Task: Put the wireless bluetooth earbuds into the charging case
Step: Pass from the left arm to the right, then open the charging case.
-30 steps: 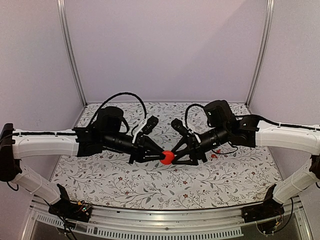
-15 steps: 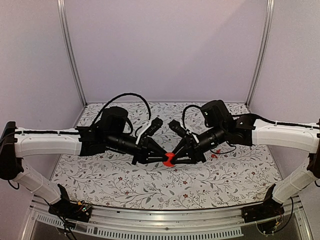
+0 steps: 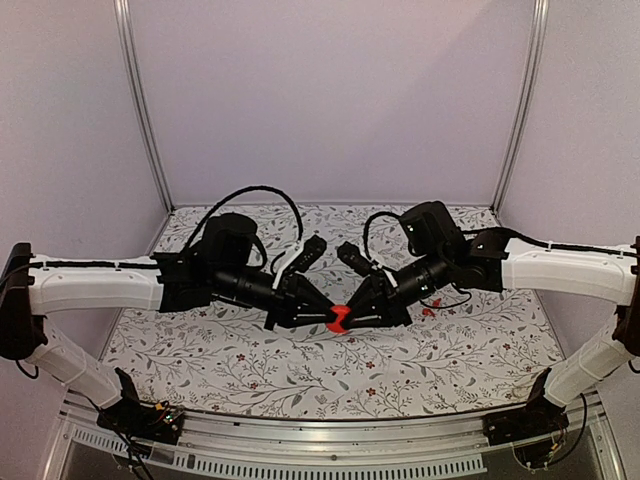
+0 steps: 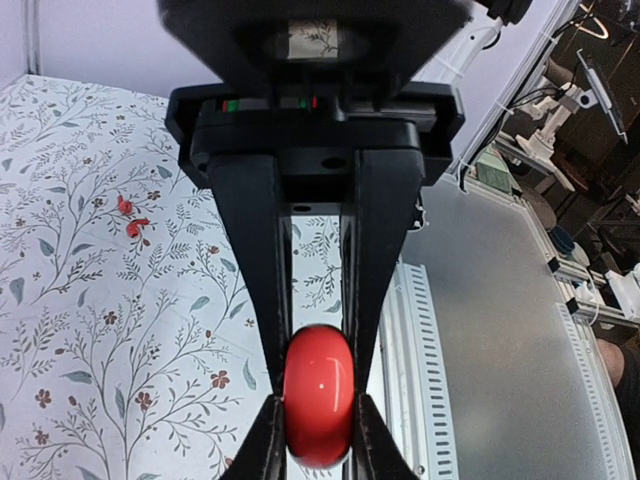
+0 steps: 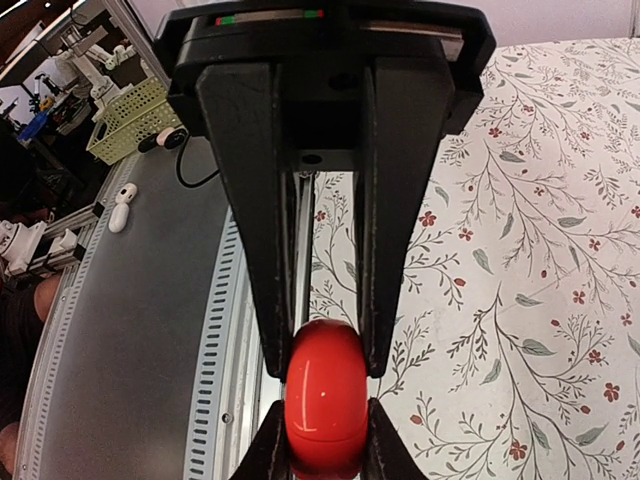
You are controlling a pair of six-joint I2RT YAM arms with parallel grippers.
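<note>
A glossy red pebble-shaped charging case (image 3: 338, 318) hangs above the middle of the floral table, closed, pinched between both grippers. My left gripper (image 3: 326, 317) comes in from the left and is shut on the case (image 4: 318, 415). My right gripper (image 3: 351, 317) meets it from the right, its jaws pressed on both sides of the case (image 5: 325, 415). Two tiny red earbuds (image 4: 131, 216) lie side by side on the tablecloth. In the top view the earbuds (image 3: 428, 311) lie just below the right arm's wrist.
Black cables loop above both wrists. Metal frame posts (image 3: 140, 100) stand at the back corners. A perforated aluminium rail (image 3: 320, 450) runs along the table's near edge. Beyond the edge sit a yellow basket (image 5: 128, 118) and small white items.
My right gripper's jaws have closed in onto the red case. Both wrists have drawn slightly closer together around it.
</note>
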